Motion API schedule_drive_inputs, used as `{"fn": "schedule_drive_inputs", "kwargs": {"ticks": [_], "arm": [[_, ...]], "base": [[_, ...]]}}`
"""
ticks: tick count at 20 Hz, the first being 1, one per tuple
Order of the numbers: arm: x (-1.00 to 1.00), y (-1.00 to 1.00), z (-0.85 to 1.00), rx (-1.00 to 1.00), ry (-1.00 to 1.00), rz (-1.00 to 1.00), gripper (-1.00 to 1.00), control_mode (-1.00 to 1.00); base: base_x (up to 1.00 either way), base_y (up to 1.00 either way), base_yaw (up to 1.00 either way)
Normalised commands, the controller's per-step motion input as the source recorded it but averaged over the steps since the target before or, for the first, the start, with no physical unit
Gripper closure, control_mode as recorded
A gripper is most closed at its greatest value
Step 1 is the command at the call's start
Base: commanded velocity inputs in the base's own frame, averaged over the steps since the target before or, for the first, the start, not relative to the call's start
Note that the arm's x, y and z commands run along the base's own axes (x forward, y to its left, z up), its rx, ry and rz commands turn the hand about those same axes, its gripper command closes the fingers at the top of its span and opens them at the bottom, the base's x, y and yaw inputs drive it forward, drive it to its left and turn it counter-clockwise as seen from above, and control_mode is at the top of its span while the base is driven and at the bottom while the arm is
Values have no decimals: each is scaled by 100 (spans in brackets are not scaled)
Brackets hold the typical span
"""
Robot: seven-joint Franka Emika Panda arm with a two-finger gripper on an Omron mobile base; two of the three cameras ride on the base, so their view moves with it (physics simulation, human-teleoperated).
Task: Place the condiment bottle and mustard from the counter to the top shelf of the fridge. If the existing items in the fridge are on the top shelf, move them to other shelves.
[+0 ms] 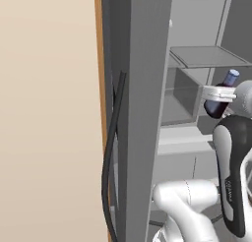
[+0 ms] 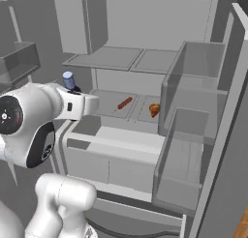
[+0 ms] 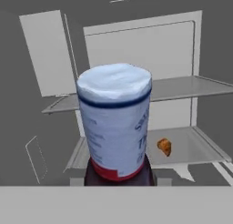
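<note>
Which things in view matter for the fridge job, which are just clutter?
Job:
- condiment bottle, held in the gripper
- top shelf, its target

Lying about:
- red item on the lower shelf
- orange item beside it
- door bins

The gripper (image 1: 220, 94) is closed around a dark condiment bottle (image 1: 221, 99) with a pale blue cap, which tilts with its cap up and to the right of the gripper. Just above the gripper and slightly to its left lies a flat grey fridge shelf (image 1: 206, 56), and to the gripper's left and a little below stands a translucent bin (image 1: 179, 96). Farther left rises the grey fridge wall (image 1: 140, 113), with a black cable (image 1: 112, 152) hanging along its outer edge.
</note>
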Motion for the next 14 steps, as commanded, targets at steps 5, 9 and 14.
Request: {"fn": "schedule_drive_inputs", "kwargs": {"ticks": [5, 9, 14], "arm": [[42, -3, 68, 0, -25, 0, 100, -100], [66, -8, 53, 0, -13, 0, 100, -100], [78, -4, 32, 0, 7, 1, 100, -100]], "base": [[0, 0, 0], [0, 0, 0], [0, 0, 0]]}}
